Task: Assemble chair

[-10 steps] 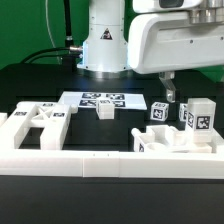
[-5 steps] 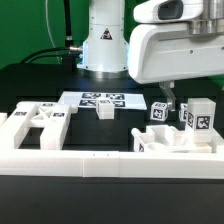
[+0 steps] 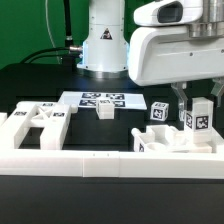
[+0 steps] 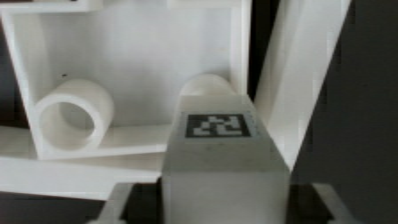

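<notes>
A white chair leg [image 3: 198,119] with a black-and-white tag stands upright at the exterior view's right. My gripper [image 3: 197,99] has come down over its top, one dark finger on each side, and is shut on it. In the wrist view the same leg [image 4: 217,130] runs up between the two fingers [image 4: 128,203], its tag facing the camera. Beyond it lies a white chair panel [image 4: 107,60] with an oval hole. More chair parts show in the exterior view: a slotted panel [image 3: 38,120], a small cube [image 3: 105,108] and a tagged cube [image 3: 160,111].
The marker board [image 3: 100,98] lies flat behind the small cube. A long white border rail [image 3: 70,160] runs along the front. Another tagged chair part [image 3: 165,141] lies just behind the leg. The arm's base [image 3: 103,40] stands at the back.
The gripper sank over the upright leg. Its jaws went from wide open to shut on the leg.
</notes>
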Available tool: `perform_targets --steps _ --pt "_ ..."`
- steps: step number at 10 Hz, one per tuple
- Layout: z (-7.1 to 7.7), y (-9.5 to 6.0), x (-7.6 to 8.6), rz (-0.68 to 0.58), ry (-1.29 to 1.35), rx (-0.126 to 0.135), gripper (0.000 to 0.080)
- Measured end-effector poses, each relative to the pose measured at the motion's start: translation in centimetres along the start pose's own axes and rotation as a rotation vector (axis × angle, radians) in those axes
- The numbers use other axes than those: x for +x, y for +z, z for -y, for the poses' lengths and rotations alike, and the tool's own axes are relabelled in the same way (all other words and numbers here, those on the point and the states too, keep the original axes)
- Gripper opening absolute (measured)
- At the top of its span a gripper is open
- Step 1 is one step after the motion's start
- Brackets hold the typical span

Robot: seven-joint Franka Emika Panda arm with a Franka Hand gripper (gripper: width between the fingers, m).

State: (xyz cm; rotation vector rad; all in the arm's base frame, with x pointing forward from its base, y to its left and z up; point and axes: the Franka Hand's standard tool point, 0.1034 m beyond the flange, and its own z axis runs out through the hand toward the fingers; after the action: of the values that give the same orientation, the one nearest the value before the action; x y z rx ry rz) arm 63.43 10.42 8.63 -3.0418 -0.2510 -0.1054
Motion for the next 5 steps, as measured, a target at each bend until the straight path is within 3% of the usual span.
perform_targets --steps 2,4,5 --pt "0.04 0.01 0.00 0.000 0.059 0.001 0.0285" --pt "0.36 0.06 -0.08 0.006 0.381 0.031 0.0285" --pt "0.50 0.09 -0.11 0.006 0.469 0.033 0.0285"
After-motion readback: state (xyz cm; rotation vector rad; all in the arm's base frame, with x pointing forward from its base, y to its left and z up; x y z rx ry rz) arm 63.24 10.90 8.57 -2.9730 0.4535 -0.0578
